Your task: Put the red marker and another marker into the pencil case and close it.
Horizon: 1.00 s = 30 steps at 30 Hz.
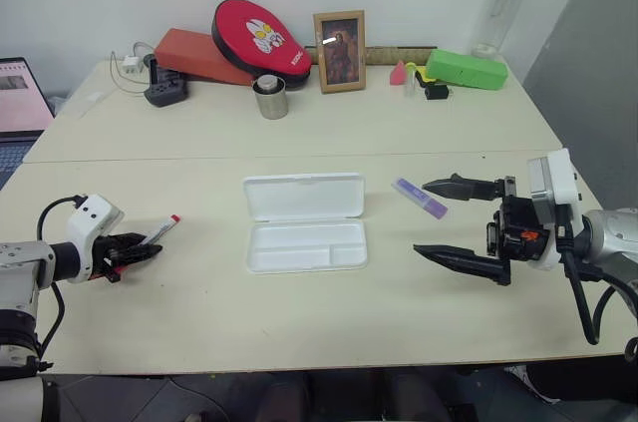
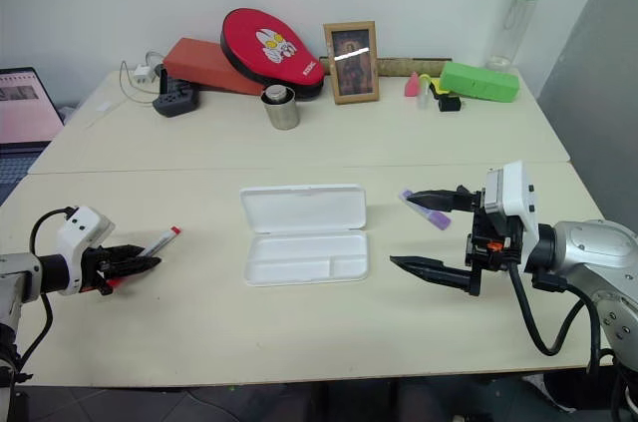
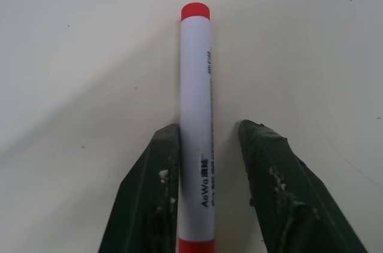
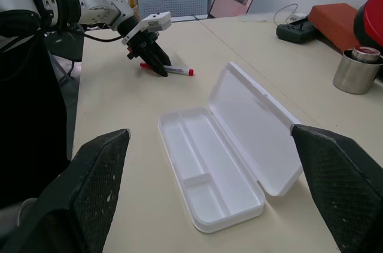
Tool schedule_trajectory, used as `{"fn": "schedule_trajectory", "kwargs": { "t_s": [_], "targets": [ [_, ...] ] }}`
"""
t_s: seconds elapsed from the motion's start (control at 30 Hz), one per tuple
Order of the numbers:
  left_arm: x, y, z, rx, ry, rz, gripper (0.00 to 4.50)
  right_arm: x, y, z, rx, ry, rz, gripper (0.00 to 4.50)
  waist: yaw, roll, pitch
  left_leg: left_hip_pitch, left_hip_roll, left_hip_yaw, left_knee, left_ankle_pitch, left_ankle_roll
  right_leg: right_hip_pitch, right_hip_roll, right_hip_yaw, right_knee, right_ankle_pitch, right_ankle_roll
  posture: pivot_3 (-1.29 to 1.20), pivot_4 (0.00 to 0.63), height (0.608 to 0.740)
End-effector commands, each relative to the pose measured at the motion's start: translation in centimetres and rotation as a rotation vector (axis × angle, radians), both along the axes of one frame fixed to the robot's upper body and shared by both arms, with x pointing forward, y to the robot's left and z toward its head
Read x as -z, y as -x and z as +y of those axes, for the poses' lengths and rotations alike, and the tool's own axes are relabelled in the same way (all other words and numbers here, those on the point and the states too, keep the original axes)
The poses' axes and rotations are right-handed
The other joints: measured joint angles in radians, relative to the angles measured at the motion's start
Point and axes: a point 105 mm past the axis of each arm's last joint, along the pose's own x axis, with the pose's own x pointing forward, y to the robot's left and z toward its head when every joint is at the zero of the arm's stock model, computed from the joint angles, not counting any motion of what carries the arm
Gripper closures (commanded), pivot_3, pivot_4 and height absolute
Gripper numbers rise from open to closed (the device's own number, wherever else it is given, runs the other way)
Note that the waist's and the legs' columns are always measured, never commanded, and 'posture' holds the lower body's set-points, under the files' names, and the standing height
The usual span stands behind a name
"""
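We see the red marker [image 3: 196, 127], a slim white barrel with red ends and small print, lying flat on the counter [image 1: 199, 322] at our left, well apart from the pencil case [image 1: 305, 222]. That white case lies open mid-counter, lid tilted up behind its empty grooved tray. The short purple marker [image 1: 420, 198] lies just beside the case's right end.
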Motion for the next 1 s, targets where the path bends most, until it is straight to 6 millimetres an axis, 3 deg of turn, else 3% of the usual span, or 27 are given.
{"fn": "schedule_trajectory", "kwargs": {
  "t_s": [0.03,0.1,0.37,0.43,0.53,0.63,0.77,1.0],
  "targets": [
    [0.9,0.7,0.1,-0.012,-0.002,0.051,3.76,-0.9,0.4,0.1,-0.021,0.004,-0.043,0.00,0.000,0.000,0.000,0.000,0.000,0.000,0.000,0.000,0.000,0.000,0.000,0.000,0.000,0.000,0.000,0.00,0.150,0.740],
    [0.6,0.6,0.1,-0.011,-0.014,0.037,4.09,-0.9,0.4,0.0,-0.022,0.003,-0.041,0.00,0.000,0.000,0.000,0.000,0.000,0.000,0.000,0.000,0.000,0.000,0.000,0.000,0.000,0.000,0.000,0.00,0.150,0.740],
    [-1.3,0.3,-1.1,0.036,0.010,-0.018,4.09,-0.9,0.3,0.0,-0.025,-0.003,-0.036,0.00,0.000,-0.001,0.000,-0.001,0.000,0.000,0.000,0.000,0.000,0.000,0.000,0.000,0.000,0.000,0.000,0.00,0.150,0.740],
    [-2.5,1.1,-4.2,0.219,0.016,-0.029,4.09,-0.9,0.3,-0.1,-0.023,-0.002,-0.038,0.00,0.000,-0.002,0.001,-0.001,0.000,0.000,0.000,0.000,0.000,0.000,0.000,0.000,-0.001,0.000,0.000,0.00,0.150,0.740],
    [-4.9,2.3,-10.3,0.484,0.112,-0.029,4.09,-1.1,0.3,-0.3,-0.016,-0.001,-0.045,0.00,-0.001,-0.006,0.003,-0.004,0.001,0.000,0.000,0.000,0.000,-0.002,-0.002,0.001,-0.002,0.000,0.000,0.00,0.150,0.740],
    [-5.4,2.5,-12.4,0.568,0.090,-0.028,4.09,-1.0,0.2,-0.3,-0.006,0.002,-0.047,0.00,0.009,-0.007,0.004,-0.007,0.001,-0.005,0.002,0.000,0.000,-0.002,-0.002,0.000,-0.002,0.000,0.000,0.00,0.150,0.740],
    [-6.6,1.2,-17.6,0.765,0.040,-0.080,4.09,-0.6,0.2,-0.7,0.028,0.015,-0.042,0.00,0.010,-0.007,0.004,-0.006,0.000,-0.003,0.002,0.000,0.000,-0.002,0.000,-0.001,-0.001,0.000,0.000,0.00,0.150,0.740],
    [-6.2,-1.3,-22.0,0.922,-0.004,-0.099,4.09,0.7,-0.2,-1.5,0.114,0.040,-0.022,0.00,-0.001,-0.008,0.004,-0.006,-0.001,0.003,0.002,0.000,0.000,-0.002,0.002,-0.002,-0.001,0.000,0.000,0.00,0.150,0.740]
  ]
}}
